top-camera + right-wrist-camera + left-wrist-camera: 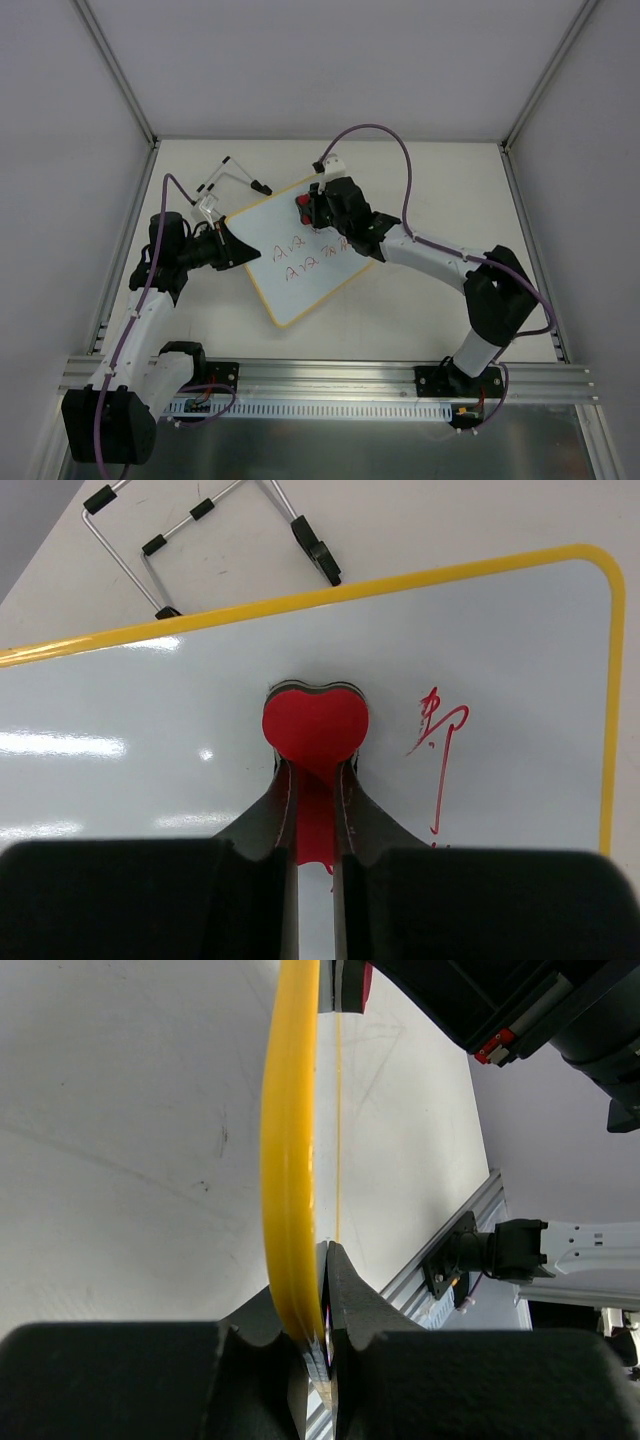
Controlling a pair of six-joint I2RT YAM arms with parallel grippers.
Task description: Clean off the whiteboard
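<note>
The whiteboard (305,270) with its yellow frame lies tilted across the table's middle, with two lines of red handwriting (305,262) on it. My left gripper (238,250) is shut on its left edge; the left wrist view shows the yellow frame (290,1150) edge-on, pinched in that gripper (318,1270). My right gripper (310,212) is shut on a red eraser (315,723), which it presses on the board's upper part (520,650). Red strokes (440,745) lie just right of the eraser.
A thin wire stand with black tips (232,176) lies beyond the board's far left corner, also showing in the right wrist view as the wire stand (200,515). An aluminium rail (330,378) runs along the near edge. White walls enclose the table.
</note>
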